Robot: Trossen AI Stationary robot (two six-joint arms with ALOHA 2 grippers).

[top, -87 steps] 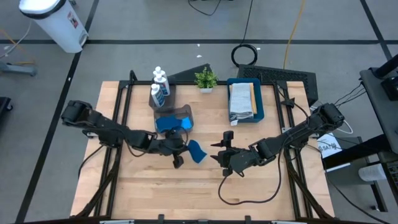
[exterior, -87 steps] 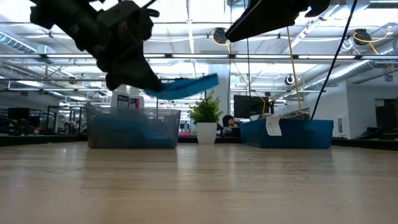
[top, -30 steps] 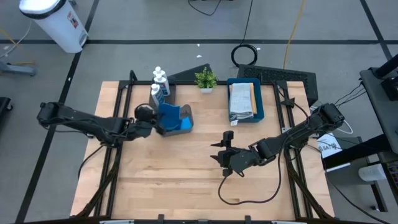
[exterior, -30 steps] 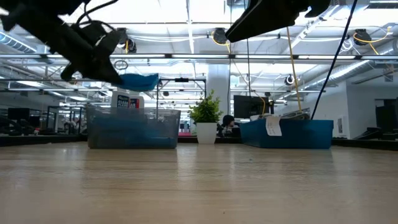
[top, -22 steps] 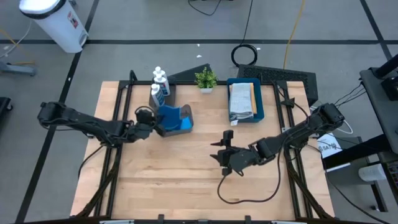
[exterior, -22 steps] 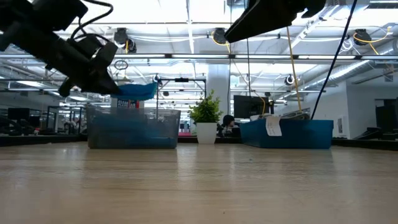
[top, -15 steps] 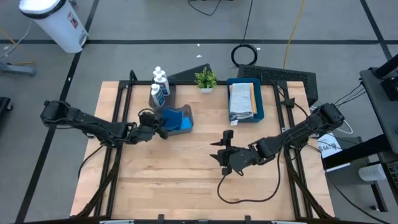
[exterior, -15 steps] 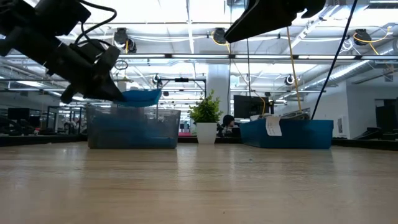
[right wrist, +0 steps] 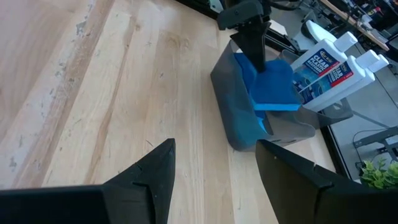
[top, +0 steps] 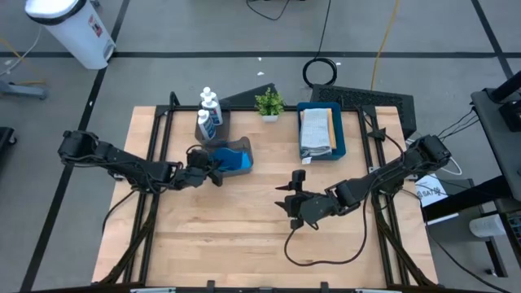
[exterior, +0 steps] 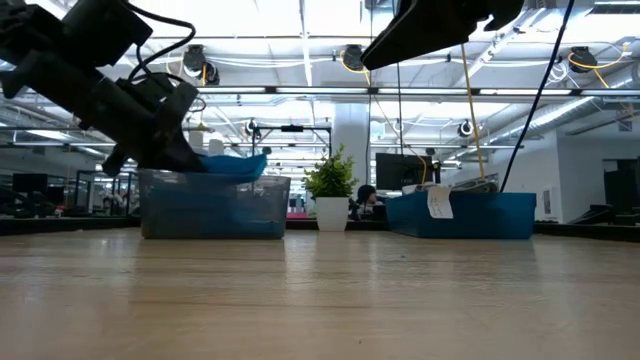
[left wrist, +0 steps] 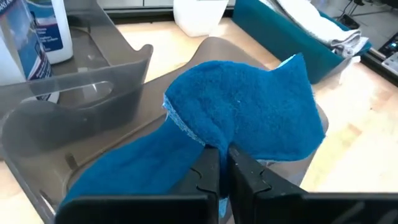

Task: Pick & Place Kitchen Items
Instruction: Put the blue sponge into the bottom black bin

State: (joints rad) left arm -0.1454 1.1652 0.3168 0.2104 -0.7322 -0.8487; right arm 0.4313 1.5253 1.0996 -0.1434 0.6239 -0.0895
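On the pale wooden worktop (top: 244,236) the right end effector (top: 294,202) sits nearest, around five o'clock of centre, its two dark fingers (right wrist: 152,171) spread apart with bare planks between them and nothing held. Well apart from it, toward ten o'clock, the left end effector (top: 217,172) has its fingers (left wrist: 208,171) pressed together on a small wavy-edged blue cloth (left wrist: 249,118), which it holds over the near rim of a clear smoky plastic bin (top: 242,145). More blue cloth lies inside that bin.

Just beyond the bin, at about eleven o'clock, stand small white bottles with blue labels (top: 208,114), close together at the worktop's far edge. At twelve o'clock is a small green potted plant (top: 269,104), and just to its right, at one o'clock, a rectangular blue tray (top: 340,138) carrying folded cloths (top: 316,130) in grey and a tan-orange tone.

Nothing lies between the two arms; the bin's wall is the only thing beside the held cloth.

The low view shows the cloth's height: it hangs at the bin's rim level (exterior: 232,165), clear of the worktop. The left wrist view alone shows the pinch on the cloth's edge, and the right wrist view reads the bottles' label text. The high view alone gives the overall layout.
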